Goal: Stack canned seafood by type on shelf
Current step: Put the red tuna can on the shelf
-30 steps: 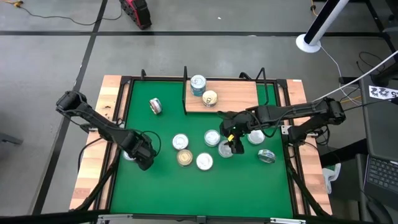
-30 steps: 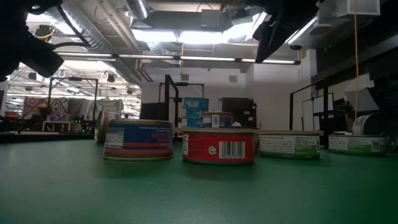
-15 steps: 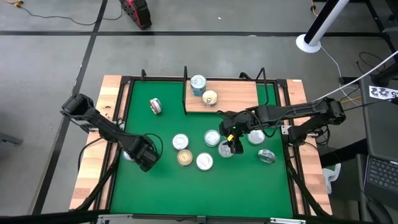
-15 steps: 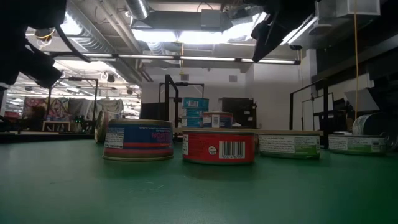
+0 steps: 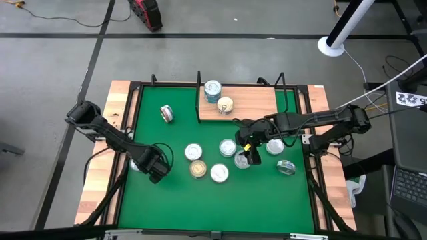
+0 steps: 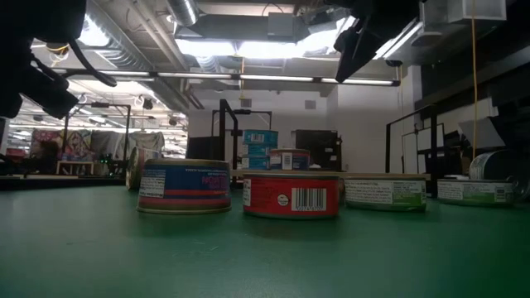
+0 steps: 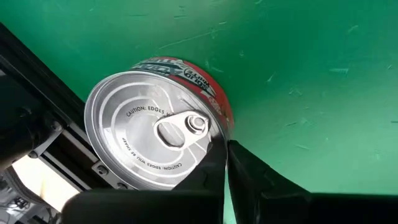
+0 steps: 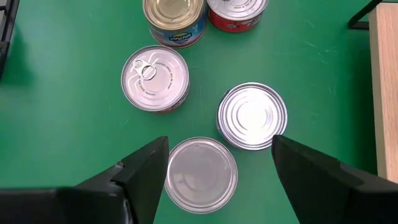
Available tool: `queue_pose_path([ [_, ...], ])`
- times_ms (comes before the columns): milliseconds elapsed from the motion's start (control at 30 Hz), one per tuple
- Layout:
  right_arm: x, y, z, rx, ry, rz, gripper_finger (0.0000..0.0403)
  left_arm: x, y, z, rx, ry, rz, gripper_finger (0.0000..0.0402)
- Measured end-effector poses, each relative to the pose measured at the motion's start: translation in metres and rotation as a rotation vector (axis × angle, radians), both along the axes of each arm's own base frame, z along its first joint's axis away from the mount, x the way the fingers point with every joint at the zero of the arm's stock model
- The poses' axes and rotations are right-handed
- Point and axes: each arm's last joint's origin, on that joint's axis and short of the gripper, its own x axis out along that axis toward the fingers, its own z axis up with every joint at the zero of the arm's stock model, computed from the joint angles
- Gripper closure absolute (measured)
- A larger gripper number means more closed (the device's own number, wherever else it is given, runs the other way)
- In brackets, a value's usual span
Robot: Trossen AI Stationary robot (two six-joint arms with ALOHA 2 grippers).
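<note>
The canned seafood [image 5: 200,163] mostly lies loose on the green mat of the desk [image 5: 200,207], clustered near the middle, with one tin [image 5: 167,113] off toward the far left and a stack of blue tins [image 5: 219,97] and another tin beside it on the shelf [image 5: 257,103] – so the sorting is under way. The left hand [image 5: 155,171] has shifted slightly at the mat's left edge, and its fingers, half apart a second ago, are now clenched together – beside a red-labelled tin [image 7: 155,134] with a pull-tab lid, not around it. In the wrist view that tin sits next to the closed fingertips, against the black rail, so I judge it a missed or nudging closure rather than a grasp. The right hand [image 8: 217,165] has not moved: it hangs released, fingers wide, above a plain silver-lidded tin [image 8: 200,175] near the middle, likely its next pick
</note>
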Motion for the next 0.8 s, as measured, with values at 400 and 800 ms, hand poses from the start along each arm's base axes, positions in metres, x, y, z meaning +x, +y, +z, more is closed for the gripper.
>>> queue_pose_path([
  [400, 0.003, 0.0, -0.021, 0.003, -0.042, 0.005, 0.0121, 0.029, -0.005, 0.014, -0.089, -0.181, -0.075, 0.0401],
  [800, 0.012, 0.001, -0.056, -0.056, -0.282, 0.106, 0.0121, 0.067, 0.006, 0.02, -0.152, -0.505, -0.08, 0.0401],
])
